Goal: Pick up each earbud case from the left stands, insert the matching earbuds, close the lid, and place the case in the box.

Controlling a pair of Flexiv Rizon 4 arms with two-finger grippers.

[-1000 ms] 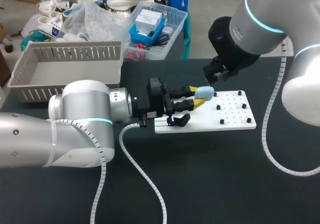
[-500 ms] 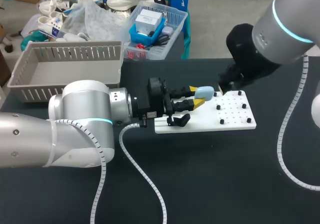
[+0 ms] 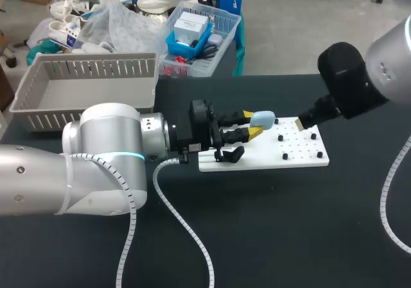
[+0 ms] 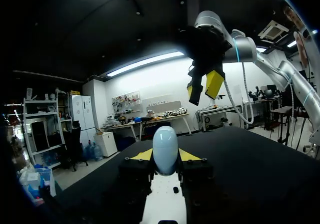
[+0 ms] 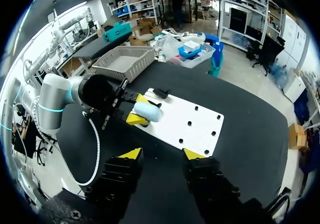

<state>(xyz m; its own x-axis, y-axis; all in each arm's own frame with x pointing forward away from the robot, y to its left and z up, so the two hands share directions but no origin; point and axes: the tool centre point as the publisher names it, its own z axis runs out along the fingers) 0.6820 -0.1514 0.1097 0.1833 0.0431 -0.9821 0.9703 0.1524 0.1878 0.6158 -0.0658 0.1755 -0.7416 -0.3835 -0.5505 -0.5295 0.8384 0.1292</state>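
A pale blue earbud case (image 3: 263, 117) is held above the middle of the white peg board (image 3: 292, 156), with my left gripper (image 3: 253, 125) shut on it. In the left wrist view the case (image 4: 165, 149) stands between the two yellow tips of that gripper (image 4: 165, 155) and looks smooth and rounded. My right gripper (image 3: 304, 124) hangs open and empty above the board's far right corner, well clear of the case. In the right wrist view its fingers (image 5: 131, 154) frame the board (image 5: 192, 129) and the case (image 5: 148, 112) from high up.
A grey slatted box (image 3: 38, 102) stands at the table's back left. Behind it sits a clear bin (image 3: 226, 44) of small items. A black stand (image 3: 231, 153) sits on the board's left end, and several black pegs (image 3: 284, 155) dot its right half.
My right arm has pulled back to the right, away from the case. The left arm and the case have stayed put.
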